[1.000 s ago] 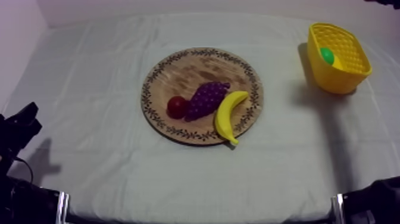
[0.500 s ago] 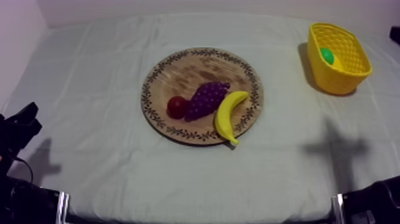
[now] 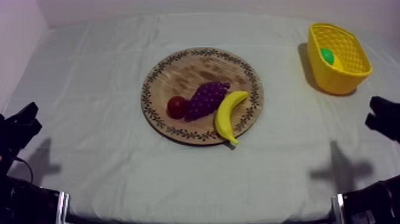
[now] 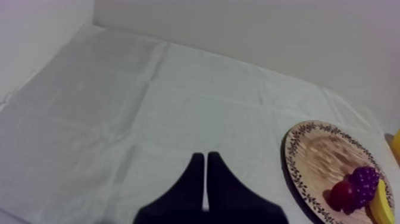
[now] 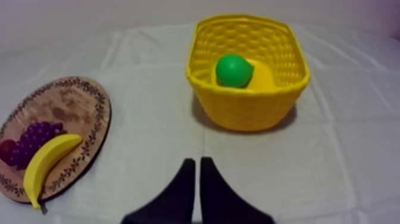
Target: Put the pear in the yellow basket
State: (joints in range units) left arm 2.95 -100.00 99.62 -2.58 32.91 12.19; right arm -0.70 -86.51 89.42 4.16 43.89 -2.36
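The pear (image 5: 234, 70) lies inside the yellow basket (image 5: 250, 110), just ahead of the right gripper (image 5: 197, 162), whose fingers are pressed together, empty. The left gripper (image 4: 205, 156) is likewise pinched closed. Looks finished; any retreat should pull straight back, clear of the rim.

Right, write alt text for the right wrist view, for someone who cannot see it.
A pear lies in the yellow basket. The right gripper, shut on nothing, faces it; a wooden board with banana and grapes sits beside.

The board (image 3: 184, 68) is grained wood, matt, its rim printed with a pattern. It lies on creased, dull cloth (image 3: 89, 83). The basket (image 3: 342, 80) is latticed plastic, and the banana (image 3: 228, 113) looks smooth.
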